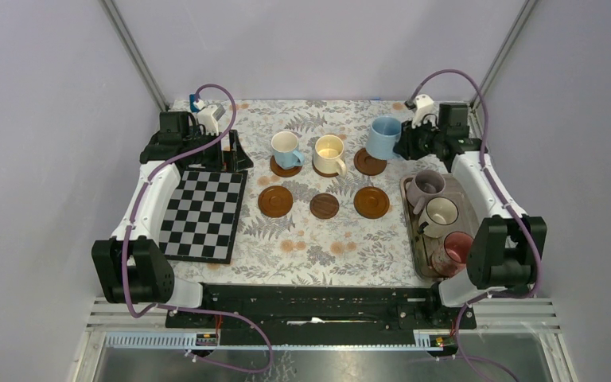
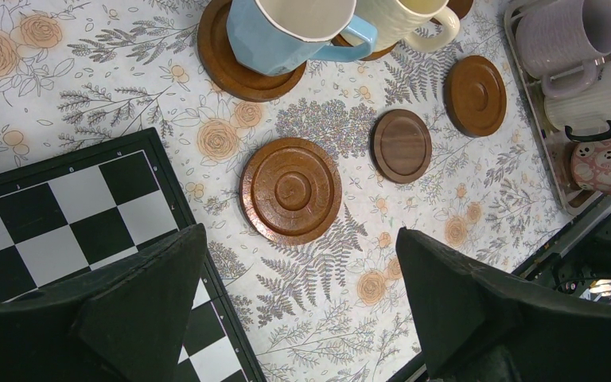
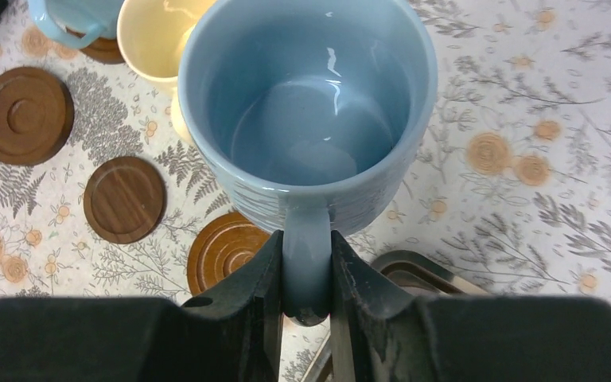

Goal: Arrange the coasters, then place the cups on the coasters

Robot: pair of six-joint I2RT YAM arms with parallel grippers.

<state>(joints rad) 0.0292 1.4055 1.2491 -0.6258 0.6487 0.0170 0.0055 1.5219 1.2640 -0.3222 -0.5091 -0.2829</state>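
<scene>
While our left gripper (image 2: 298, 239) hangs with jaws spread wide at the chessboard's (image 1: 203, 215) far edge, we see a blue cup (image 1: 286, 149) and a cream cup (image 1: 329, 151) sitting on back-row coasters (image 1: 286, 170), with the front three coasters (image 1: 324, 205) bare. Further right, our right gripper (image 3: 306, 255) pinches the handle of a second blue cup (image 3: 310, 119) by the back right coaster (image 1: 370, 162). Three cups (image 1: 442, 211) sit in the tray (image 1: 412, 239).

Surface (image 1: 318, 251): floral print all over. Lying directly on it:
- chequered board (image 1: 201, 215) lay flat at the left, slightly skewed
- six coasters (image 1: 275, 201) sat mid-surface in two rows of three, far and near, none touching; the near-middle one was darker and smaller
- grey tray (image 1: 411, 227) sat at the right edge, long side running near-to-far

Board, coasters and tray were all apart from each other.
</scene>
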